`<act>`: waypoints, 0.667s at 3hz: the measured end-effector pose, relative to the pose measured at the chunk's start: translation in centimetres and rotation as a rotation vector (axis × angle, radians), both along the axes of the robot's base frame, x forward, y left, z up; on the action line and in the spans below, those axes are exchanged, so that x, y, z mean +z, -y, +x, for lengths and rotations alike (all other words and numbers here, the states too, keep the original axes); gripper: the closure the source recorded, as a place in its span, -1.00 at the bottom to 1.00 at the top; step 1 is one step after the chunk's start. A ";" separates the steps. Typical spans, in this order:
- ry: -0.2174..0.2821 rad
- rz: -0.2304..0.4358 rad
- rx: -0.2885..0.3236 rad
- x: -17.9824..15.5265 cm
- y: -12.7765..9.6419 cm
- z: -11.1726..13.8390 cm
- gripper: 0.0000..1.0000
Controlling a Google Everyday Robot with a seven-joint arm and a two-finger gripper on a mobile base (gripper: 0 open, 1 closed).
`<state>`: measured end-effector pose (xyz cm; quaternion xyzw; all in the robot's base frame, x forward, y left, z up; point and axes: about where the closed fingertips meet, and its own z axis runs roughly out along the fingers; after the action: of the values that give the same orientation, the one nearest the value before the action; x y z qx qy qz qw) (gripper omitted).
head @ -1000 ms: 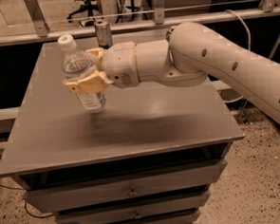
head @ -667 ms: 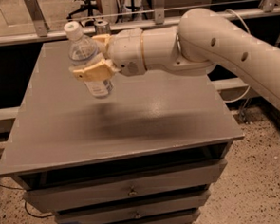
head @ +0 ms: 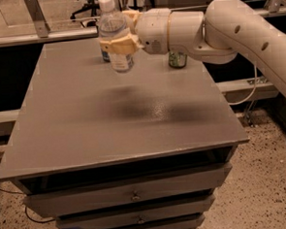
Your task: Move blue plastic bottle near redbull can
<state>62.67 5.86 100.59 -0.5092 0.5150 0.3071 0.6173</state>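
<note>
The blue plastic bottle [head: 111, 24] is a clear bottle with a white cap, held upright over the far part of the grey table [head: 85, 120]. My gripper [head: 120, 34] is shut on its middle, with a cream finger [head: 120, 45] across its front. The redbull can [head: 104, 56] stands right behind the bottle and is almost fully hidden by it. Only a dark sliver of the can shows at the bottle's left side. My white arm [head: 225, 26] reaches in from the right.
A green-and-white can [head: 177, 60] stands at the far right of the table, partly under my arm. The table has drawers [head: 133, 197] in its front. A rail [head: 41, 37] runs behind the table. Speckled floor [head: 263, 177] lies to the right.
My gripper has carried the bottle away from the camera, toward the table's back edge, so that it now covers the redbull can. The green-and-white can has come into view under my arm.
</note>
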 end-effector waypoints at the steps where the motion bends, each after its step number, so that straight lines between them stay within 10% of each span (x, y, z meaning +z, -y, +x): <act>1: -0.010 0.092 -0.047 -1.0 0.8 3.4 1.00; 2: -0.029 0.118 -0.088 -1.9 0.9 6.4 1.00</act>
<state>69.10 4.96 98.67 -0.4441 0.5268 0.3168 0.6518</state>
